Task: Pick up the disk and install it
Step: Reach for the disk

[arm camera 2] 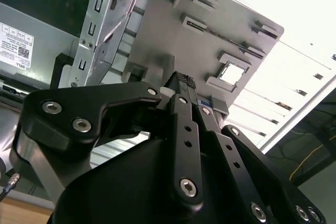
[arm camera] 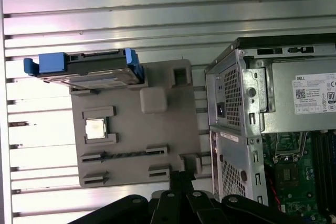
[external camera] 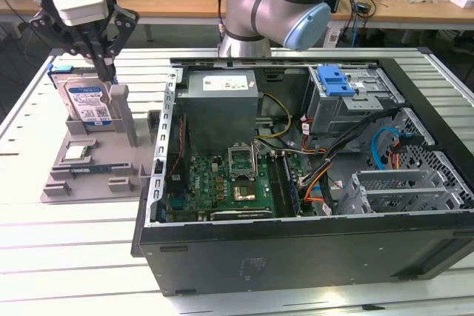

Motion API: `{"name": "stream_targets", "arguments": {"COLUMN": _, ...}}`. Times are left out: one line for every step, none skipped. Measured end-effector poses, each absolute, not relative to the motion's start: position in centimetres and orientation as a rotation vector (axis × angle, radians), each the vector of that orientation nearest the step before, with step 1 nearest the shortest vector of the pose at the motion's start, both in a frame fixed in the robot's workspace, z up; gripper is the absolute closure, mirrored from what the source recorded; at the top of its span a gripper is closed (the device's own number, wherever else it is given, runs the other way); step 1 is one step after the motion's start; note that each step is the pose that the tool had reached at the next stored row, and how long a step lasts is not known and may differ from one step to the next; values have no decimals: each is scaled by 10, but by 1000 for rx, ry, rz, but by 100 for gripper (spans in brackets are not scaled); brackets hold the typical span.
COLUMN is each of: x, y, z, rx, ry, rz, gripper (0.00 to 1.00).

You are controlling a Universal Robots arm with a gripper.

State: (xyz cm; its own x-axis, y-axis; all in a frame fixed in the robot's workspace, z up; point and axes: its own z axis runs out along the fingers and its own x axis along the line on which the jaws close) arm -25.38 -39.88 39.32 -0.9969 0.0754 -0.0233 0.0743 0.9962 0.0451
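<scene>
Gripper [arm camera 2: 184, 81] is pinched closed and empty, hovering over the grey holder [arm camera: 157, 135]. Disk [arm camera: 86, 73] stands on edge in it, so we're at pick-up; I'd say grabbing needs the fingers opened and lined up.

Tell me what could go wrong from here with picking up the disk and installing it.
1. The hand looks shut near the disk; lowered like that, it could strike the disk instead of straddling it.
2. The disk stands upright in the gray holder beside a post; an off-centre grip might catch it.
3. Cables crowd the case beside the drive cage and may snag.
</scene>
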Motion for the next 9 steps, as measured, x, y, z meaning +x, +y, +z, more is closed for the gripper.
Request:
{"name": "stream_targets", "arguments": {"x": -255, "y": -399, "z": 393, "rx": 117, "ry": 3114, "rz": 69, "gripper": 89}}
{"name": "stream_targets", "arguments": {"x": -256, "y": -399, "z": 393, "rx": 117, "ry": 3114, "rz": 69, "gripper": 89}}
{"name": "stream_targets", "arguments": {"x": -257, "y": -399, "z": 393, "rx": 117, "ry": 3114, "rz": 69, "gripper": 89}}
{"name": "stream_targets", "arguments": {"x": -258, "y": -399, "z": 393, "rx": 117, "ry": 3114, "rz": 69, "gripper": 89}}
{"name": "stream_targets", "arguments": {"x": -260, "y": -399, "z": 393, "rx": 117, "ry": 3114, "rz": 69, "gripper": 89}}
{"name": "stream_targets", "arguments": {"x": -262, "y": -399, "z": 393, "rx": 117, "ry": 3114, "rz": 69, "gripper": 89}}
{"name": "stream_targets", "arguments": {"x": -263, "y": -399, "z": 393, "rx": 117, "ry": 3114, "rz": 69, "gripper": 89}}
{"name": "stream_targets", "arguments": {"x": -265, "y": -399, "z": 393, "rx": 117, "ry": 3114, "rz": 69, "gripper": 89}}
{"name": "stream_targets", "arguments": {"x": -266, "y": -399, "z": 393, "rx": 117, "ry": 3114, "rz": 69, "gripper": 89}}
